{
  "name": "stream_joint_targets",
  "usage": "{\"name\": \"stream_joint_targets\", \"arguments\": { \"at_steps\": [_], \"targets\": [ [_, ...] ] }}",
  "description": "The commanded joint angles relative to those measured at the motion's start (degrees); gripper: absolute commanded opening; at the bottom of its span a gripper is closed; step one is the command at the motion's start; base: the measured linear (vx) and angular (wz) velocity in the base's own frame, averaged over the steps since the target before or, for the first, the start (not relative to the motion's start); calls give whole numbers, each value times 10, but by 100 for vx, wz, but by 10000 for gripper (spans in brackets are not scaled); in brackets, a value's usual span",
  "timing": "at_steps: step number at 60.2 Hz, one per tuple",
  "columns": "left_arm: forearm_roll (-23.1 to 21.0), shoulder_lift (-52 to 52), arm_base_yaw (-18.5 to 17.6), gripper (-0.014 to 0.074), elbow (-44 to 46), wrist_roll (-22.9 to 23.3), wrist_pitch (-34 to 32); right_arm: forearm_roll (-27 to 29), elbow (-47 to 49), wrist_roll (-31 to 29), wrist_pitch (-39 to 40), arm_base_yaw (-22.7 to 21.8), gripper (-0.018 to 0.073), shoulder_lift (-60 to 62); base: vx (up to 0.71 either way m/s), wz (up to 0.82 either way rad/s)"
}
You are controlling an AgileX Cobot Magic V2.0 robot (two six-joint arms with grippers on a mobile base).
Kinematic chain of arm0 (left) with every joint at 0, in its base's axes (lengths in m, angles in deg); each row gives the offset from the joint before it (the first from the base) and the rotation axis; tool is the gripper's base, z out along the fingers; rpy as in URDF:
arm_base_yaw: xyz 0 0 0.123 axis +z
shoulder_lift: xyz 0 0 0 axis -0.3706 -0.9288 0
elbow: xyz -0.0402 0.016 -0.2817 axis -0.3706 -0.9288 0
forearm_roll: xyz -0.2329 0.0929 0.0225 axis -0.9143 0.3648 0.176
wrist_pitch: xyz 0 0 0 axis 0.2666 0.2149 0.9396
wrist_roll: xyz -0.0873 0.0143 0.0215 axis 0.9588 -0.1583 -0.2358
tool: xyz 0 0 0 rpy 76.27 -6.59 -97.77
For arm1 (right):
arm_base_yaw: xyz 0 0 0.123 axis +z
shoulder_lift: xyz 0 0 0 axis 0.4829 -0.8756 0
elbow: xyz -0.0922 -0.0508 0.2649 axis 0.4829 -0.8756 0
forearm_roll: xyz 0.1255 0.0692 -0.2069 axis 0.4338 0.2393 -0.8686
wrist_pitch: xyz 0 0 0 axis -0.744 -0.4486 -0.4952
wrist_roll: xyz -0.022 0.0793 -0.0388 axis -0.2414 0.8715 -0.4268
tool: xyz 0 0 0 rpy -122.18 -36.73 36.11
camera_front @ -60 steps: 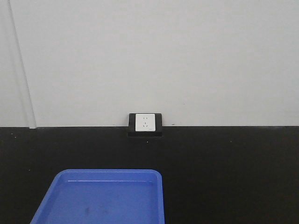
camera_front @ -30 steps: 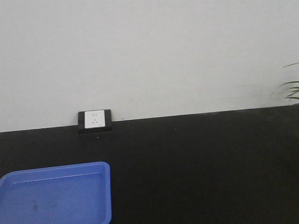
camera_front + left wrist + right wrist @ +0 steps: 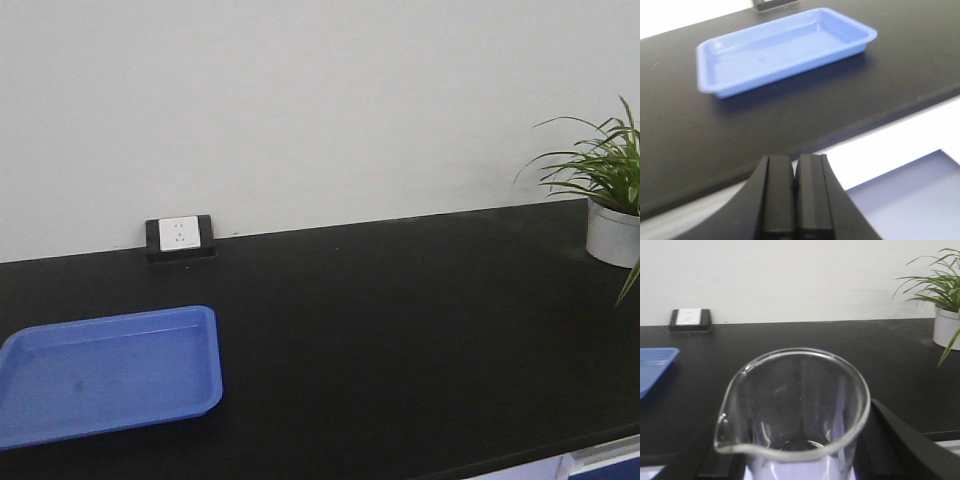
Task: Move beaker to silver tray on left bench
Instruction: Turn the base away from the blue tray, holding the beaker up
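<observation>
The beaker (image 3: 795, 410), clear and empty, stands upright, pinched between the black fingers of the right claw (image 3: 800, 460) before the near edge of the black table (image 3: 400, 330), which carries a blue tray (image 3: 110, 370), a socket box (image 3: 180, 236) and a potted plant (image 3: 610, 195), while the left claw (image 3: 794, 195) is pressed together on nothing.

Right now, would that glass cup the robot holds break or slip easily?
Probably fragile: the beaker is thin clear glass. Likely light too, since it looks empty. Its smooth, shiny wall may be slippery, so it could slide in a loose grip.
</observation>
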State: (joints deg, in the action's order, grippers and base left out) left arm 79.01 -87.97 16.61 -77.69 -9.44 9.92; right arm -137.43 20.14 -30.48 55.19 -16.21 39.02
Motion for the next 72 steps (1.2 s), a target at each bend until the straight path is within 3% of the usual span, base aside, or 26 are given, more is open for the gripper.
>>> {"name": "stream_joint_targets", "arguments": {
  "at_steps": [1, 72],
  "targets": [
    [-2, 4, -4, 1, -11, 1, -48, -11, 18, -2, 28, -4, -11, -3, -35, 26],
    [-2, 4, -4, 1, -11, 1, -48, -11, 18, -2, 28, -4, -11, -3, -31, 49]
  ]
}}
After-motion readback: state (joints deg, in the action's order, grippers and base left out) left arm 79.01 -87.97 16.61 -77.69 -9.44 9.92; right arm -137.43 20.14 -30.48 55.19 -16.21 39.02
